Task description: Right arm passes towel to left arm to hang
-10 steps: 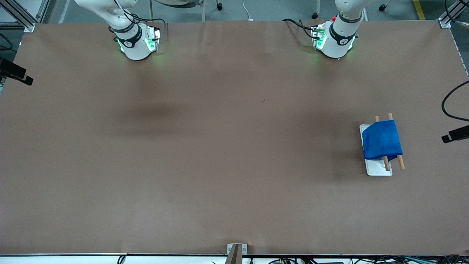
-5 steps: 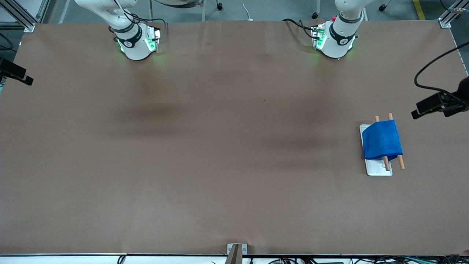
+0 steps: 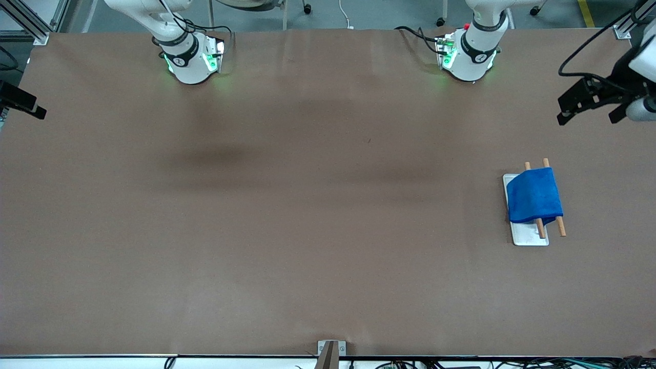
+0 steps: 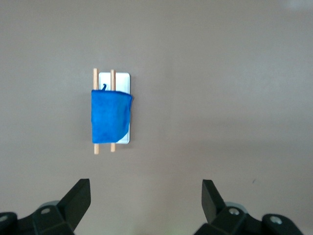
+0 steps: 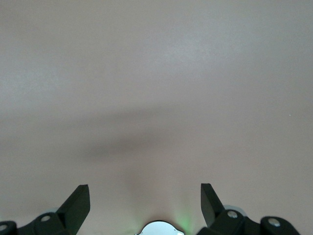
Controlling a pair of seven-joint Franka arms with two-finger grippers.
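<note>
The blue towel (image 3: 534, 196) hangs draped over two wooden rods (image 3: 561, 226) on a white base plate (image 3: 530, 237), toward the left arm's end of the table. The left wrist view shows it from above (image 4: 111, 116), with its small loop at one corner. My left gripper (image 3: 588, 117) is open and empty, up in the air over the table's edge at that end and apart from the towel; its jaws stand wide in the left wrist view (image 4: 145, 188). My right gripper (image 5: 145, 193) is open and empty over bare table near its own base. The right arm waits.
The table is covered in plain brown paper (image 3: 318, 205). The right arm's base (image 3: 189, 61) and the left arm's base (image 3: 469, 56) stand along the edge farthest from the front camera. A small metal bracket (image 3: 330, 348) sits at the nearest edge.
My left gripper has swung up and away from the towel rack, toward the robots' side of the table, and more of it shows. The towel and the right arm have not moved.
</note>
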